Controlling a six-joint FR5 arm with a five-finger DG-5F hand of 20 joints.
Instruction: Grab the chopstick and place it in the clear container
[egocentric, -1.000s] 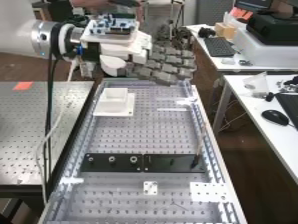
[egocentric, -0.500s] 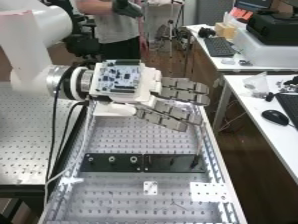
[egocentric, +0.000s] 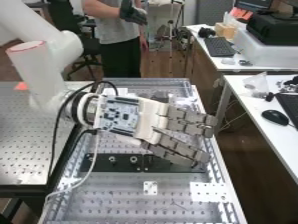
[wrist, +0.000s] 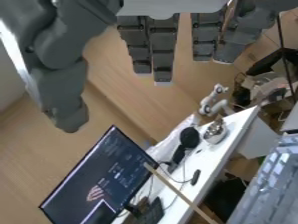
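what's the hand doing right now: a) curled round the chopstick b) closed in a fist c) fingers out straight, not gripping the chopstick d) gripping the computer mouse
c, the hand has its fingers stretched out over the perforated bench, and in the wrist view the chopstick lies apart from them

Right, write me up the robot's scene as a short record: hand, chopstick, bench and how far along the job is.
Hand: open, above the bench, with the thumb well apart from the fingers
Chopstick: thin, pale wood, clear of the fingers in the wrist view
Bench surface: metal, full of small holes
On the bench: black strip partly behind the hand; small white plate; larger white plate
Stage: chopstick not yet grasped
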